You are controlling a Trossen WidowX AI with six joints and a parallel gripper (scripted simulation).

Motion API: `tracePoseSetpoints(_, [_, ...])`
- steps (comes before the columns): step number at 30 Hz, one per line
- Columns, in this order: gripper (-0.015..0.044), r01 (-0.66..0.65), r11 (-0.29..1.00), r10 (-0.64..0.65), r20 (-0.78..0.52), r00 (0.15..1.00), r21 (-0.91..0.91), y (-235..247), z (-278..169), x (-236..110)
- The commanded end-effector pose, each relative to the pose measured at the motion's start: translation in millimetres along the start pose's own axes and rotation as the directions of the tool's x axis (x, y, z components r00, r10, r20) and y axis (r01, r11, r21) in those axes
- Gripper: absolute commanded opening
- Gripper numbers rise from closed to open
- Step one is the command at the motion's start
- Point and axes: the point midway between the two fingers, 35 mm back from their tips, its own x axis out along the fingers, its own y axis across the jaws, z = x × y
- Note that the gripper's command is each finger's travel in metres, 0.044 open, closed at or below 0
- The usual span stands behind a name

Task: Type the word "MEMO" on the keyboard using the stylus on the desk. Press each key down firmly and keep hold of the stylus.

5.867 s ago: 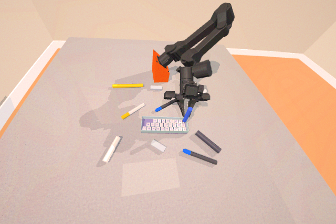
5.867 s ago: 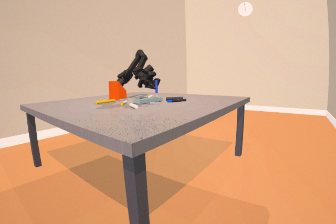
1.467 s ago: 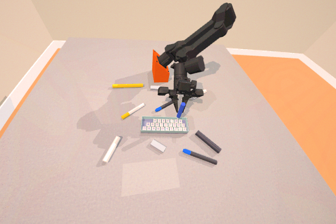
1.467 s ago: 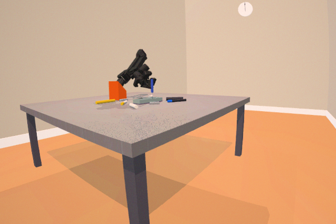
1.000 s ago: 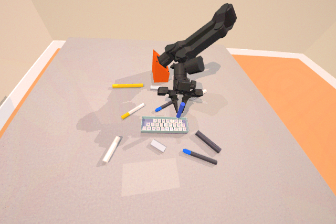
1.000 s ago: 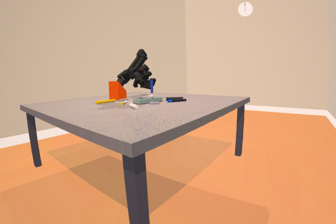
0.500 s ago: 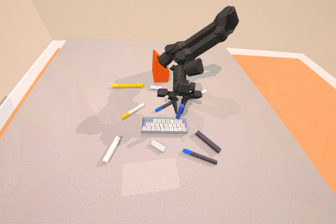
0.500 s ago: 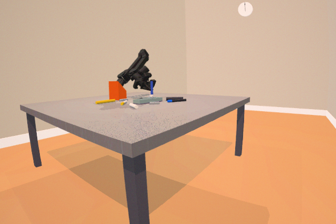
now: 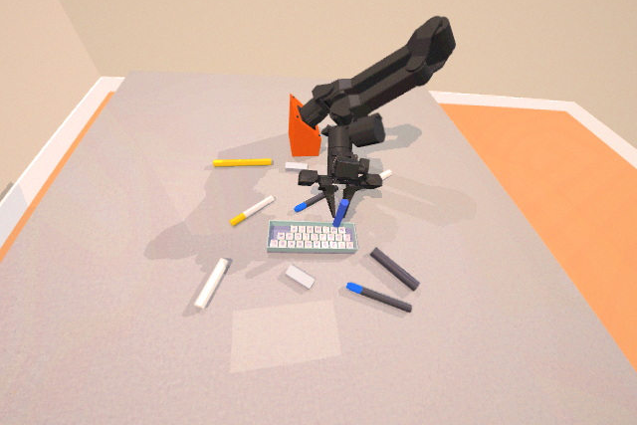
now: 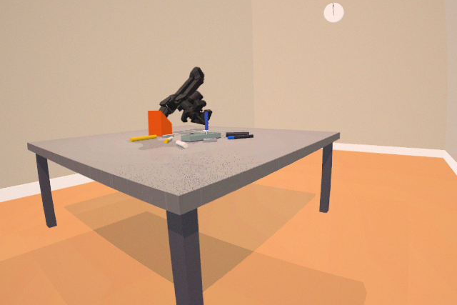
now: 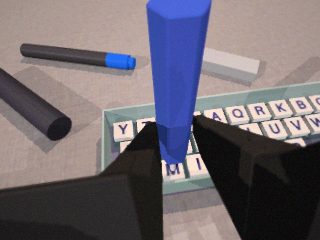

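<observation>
My gripper (image 9: 338, 211) (image 11: 174, 127) is shut on the blue stylus (image 9: 340, 213) (image 10: 206, 121) (image 11: 178, 65), which stands nearly upright between the fingertips. The keyboard, a pale green tray (image 9: 312, 250) (image 10: 199, 137) (image 11: 135, 112) with white letter keys, lies below. In the wrist view the stylus's tip is over the M key (image 11: 173, 172) and partly covers its letter. I cannot tell whether the key is pressed down. The fingers and stylus hide several keys; I cannot make out the E key. A partly cut-off key at the right edge looks like O.
A thick black marker (image 9: 394, 268) (image 11: 32, 102) and a blue-capped black marker (image 9: 380, 298) (image 11: 70, 56) lie beyond the keyboard. A grey block (image 9: 300, 276) (image 11: 231, 65) lies near it. Another blue-capped marker (image 9: 309, 202) lies beside the gripper. An orange block (image 9: 304, 137) (image 10: 158, 124) stands at the arm's base.
</observation>
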Motion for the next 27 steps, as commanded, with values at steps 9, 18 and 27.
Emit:
tracePoseSetpoints(9, [0.0081, 0.002, 1.0, -0.002, 0.001, 1.0, 0.004, 0, -1, 0])
tracePoseSetpoints(18, [0.0081, 0.003, 1.0, -0.003, 0.001, 1.0, 0.003, -1, 8, -4])
tracePoseSetpoints(27, [0.0081, 0.002, 1.0, -0.002, 0.002, 1.0, 0.003, 0, 24, -13])
